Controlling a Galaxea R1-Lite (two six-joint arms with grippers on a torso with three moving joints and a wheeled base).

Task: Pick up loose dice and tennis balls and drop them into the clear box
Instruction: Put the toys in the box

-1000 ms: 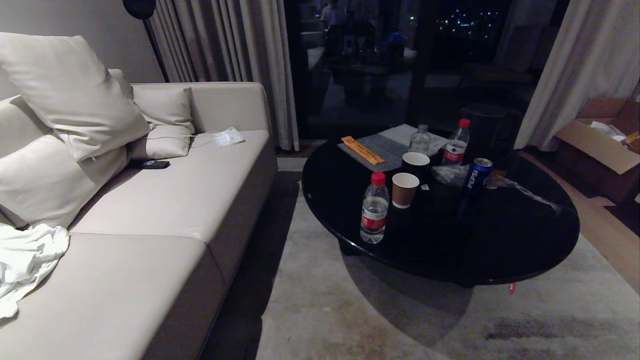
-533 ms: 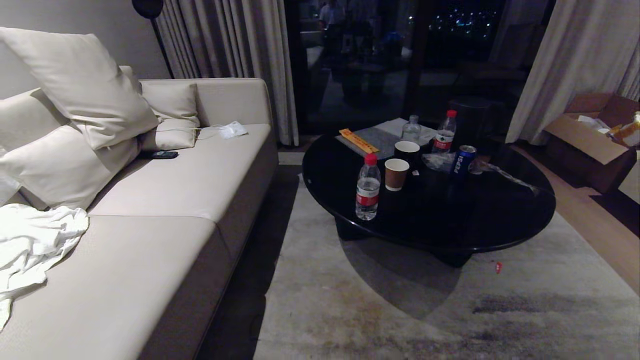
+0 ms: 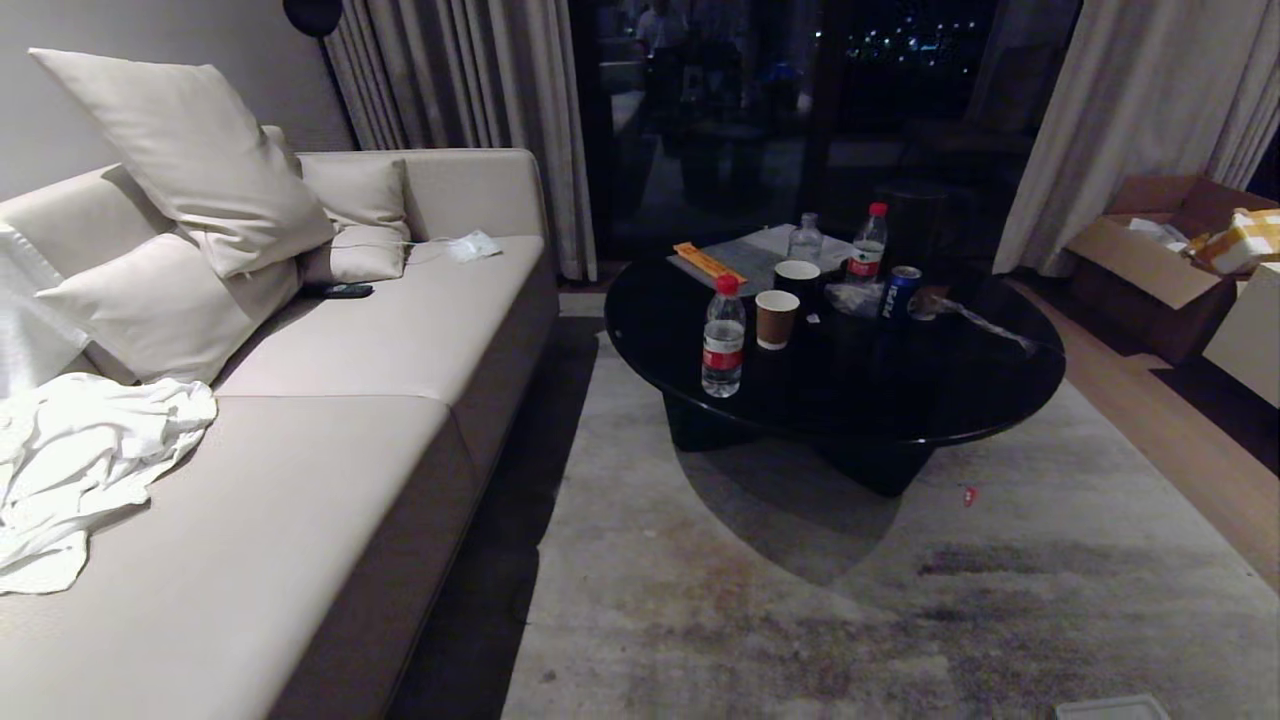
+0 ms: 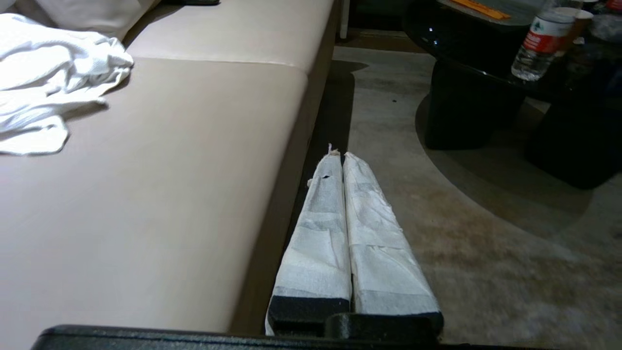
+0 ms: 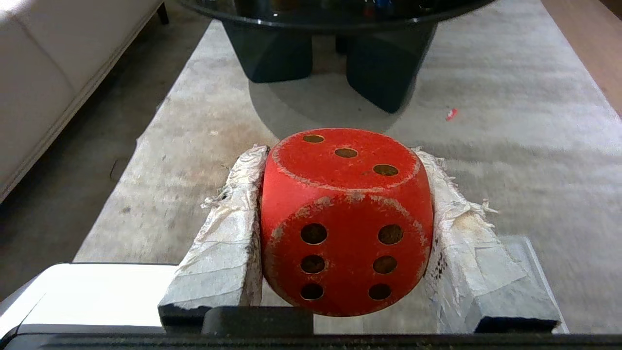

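Right wrist view: my right gripper (image 5: 346, 228) clamps one red die (image 5: 346, 221); my left gripper (image 4: 340, 160) closed, empty, above carpet (image 4: 486, 253).

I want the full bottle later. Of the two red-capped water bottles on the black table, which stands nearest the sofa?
The red-capped bottle at the table's front-left edge, beside the brown paper cup; the other stands farther back.

Cut off by the head view's bottom edge: pale translucent rectangle (image 3: 1110, 709) on carpet (image 3: 800, 600); identity indeterminable.
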